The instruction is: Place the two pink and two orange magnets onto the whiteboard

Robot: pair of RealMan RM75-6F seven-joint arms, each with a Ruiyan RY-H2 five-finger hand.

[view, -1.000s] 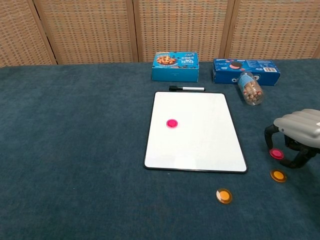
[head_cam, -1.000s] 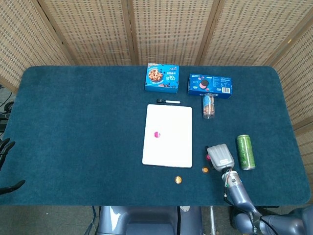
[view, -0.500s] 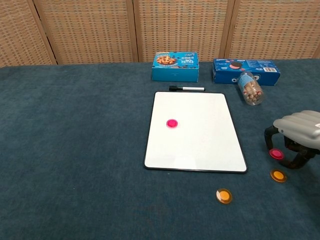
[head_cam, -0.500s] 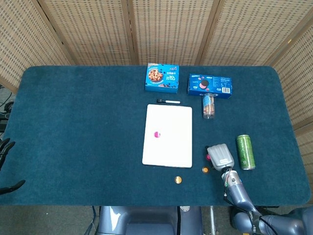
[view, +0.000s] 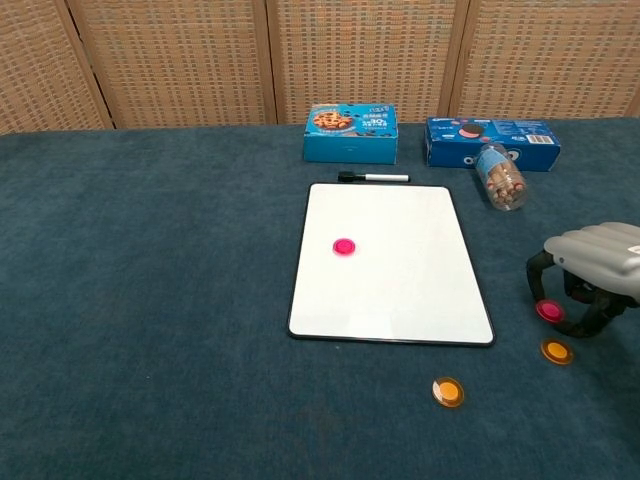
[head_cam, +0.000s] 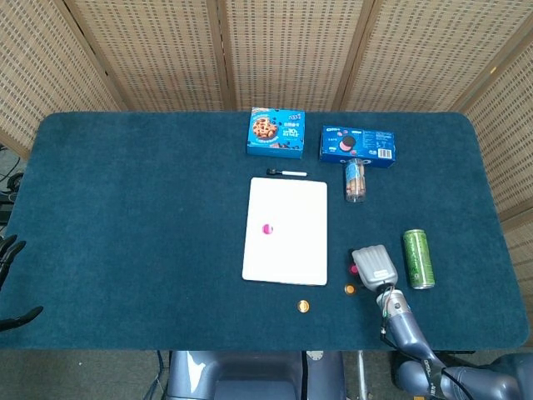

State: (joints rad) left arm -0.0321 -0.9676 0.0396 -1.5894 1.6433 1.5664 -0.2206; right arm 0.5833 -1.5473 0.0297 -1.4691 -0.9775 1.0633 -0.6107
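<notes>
Right hand sits on the table right of the whiteboard, fingers arched down around the second pink magnet. Thumb and a fingertip bracket it, but I can't tell if it's pinched or off the cloth. Head view is no clearer: the palm covers most of it.

Left hand shows only as dark fingers at the left frame edge, well away from everything. They look spread with nothing in them.

Task state: one pink magnet is on the board, left of centre. Two orange magnets are off it on the cloth: one just below the right hand, the other nearer the board's bottom right corner. So one of four is placed, by my read.

For this step:
- Get pads low on the disc's rim from both sides. It's thin and flat on pile fabric, so a high pinch will likely skid off.
- Lift straight up before moving left, so the nearby orange one doesn't get dragged.
- Set it down flat on bare white, clear of the placed pink one. It may snap down early near the surface.
</notes>
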